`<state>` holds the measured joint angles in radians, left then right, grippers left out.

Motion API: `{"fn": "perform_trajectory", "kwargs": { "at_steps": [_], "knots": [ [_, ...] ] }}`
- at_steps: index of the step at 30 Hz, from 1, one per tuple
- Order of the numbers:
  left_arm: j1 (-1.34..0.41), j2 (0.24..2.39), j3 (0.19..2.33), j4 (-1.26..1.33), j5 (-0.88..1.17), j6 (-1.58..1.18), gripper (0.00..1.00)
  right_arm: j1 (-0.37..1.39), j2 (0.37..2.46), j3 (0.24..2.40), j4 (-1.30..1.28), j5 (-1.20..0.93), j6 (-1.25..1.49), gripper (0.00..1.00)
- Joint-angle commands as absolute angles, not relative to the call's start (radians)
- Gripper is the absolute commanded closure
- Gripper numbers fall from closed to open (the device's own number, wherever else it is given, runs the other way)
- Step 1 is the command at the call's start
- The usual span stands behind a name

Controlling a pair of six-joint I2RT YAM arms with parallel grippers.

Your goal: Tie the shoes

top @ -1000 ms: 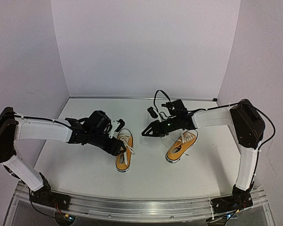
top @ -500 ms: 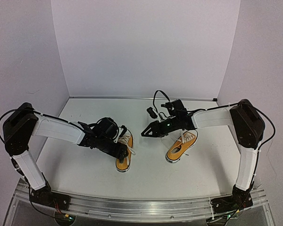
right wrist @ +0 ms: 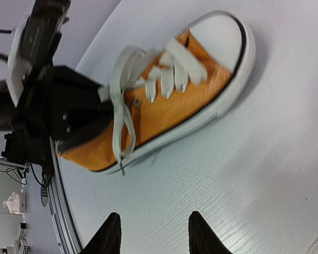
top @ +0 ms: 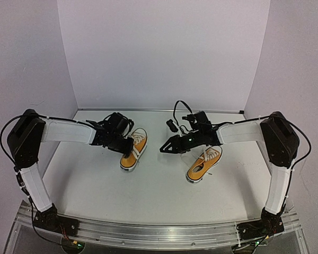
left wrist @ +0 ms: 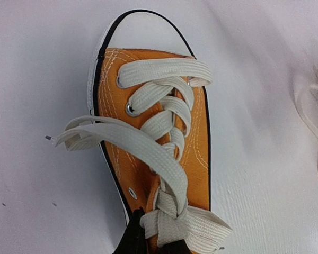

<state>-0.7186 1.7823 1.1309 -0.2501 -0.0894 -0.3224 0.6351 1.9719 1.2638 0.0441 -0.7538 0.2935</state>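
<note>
Two shoes sit on the white table (top: 164, 198), neither tied yet. Far left, the left gripper (left wrist: 155, 243) is clamped right down, its dark tips pinching the white laces (left wrist: 159, 71) where they cross and bunch at the top of the tongue of the left shoe (top: 133, 153). That grip looks meant to pin the crossing so it can't slip and to steady the shoe while the free ends get worked. One loose lace end (left wrist: 69, 136) runs back over the eyelets and hangs off the shoe's side onto the table, plastic tip clear of the sole, and a second flat end lies beside the pinch on the other side. The left shoe is left of centre, angled, toe pointing away from the left wrist. The toe seems to rest on the table, but can't tell if the heel is raised. Next over, the right gripper (right wrist: 153, 235) hovers low between the pair, just beside the left shoe and not touching it. Its fingers are partly spread with nothing between them and it faces that shoe's side, probably staged to take a free end. Furthest right, the right shoe (top: 204, 164) lies flat near the right forearm, well apart from its mate, laces slack, nothing holding it. Judged early in the task, no bow on either shoe
</note>
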Motion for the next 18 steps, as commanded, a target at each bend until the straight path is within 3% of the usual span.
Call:
{"fn": "perform_trajectory", "kwargs": {
  "at_steps": [1, 7, 8, 11, 14, 15, 18],
  "knots": [
    [-0.571, 1.84, 1.238, -0.155, -0.112, -0.337, 1.0, 0.617, 1.873, 1.244, 0.061, -0.713, 0.281, 0.58],
    [-0.465, 1.97, 1.329, -0.153, -0.036, -0.273, 0.99, 0.604, 1.831, 1.218, 0.058, -0.698, 0.279, 0.55],
    [-0.454, 1.982, 1.332, -0.15, -0.017, -0.269, 0.93, 0.602, 1.822, 1.214, 0.058, -0.696, 0.279, 0.54],
    [-0.445, 1.968, 1.327, -0.15, -0.006, -0.239, 0.57, 0.59, 1.793, 1.205, 0.054, -0.678, 0.273, 0.43],
    [-0.446, 1.886, 1.299, -0.16, 0.031, -0.219, 0.08, 0.587, 1.748, 1.21, 0.049, -0.658, 0.256, 0.3],
    [-0.447, 1.851, 1.296, -0.179, 0.032, -0.213, 0.02, 0.586, 1.732, 1.216, 0.045, -0.653, 0.244, 0.28],
    [-0.446, 1.738, 1.269, -0.209, 0.051, -0.207, 0.0, 0.586, 1.668, 1.223, 0.039, -0.61, 0.212, 0.26]
  ]
}}
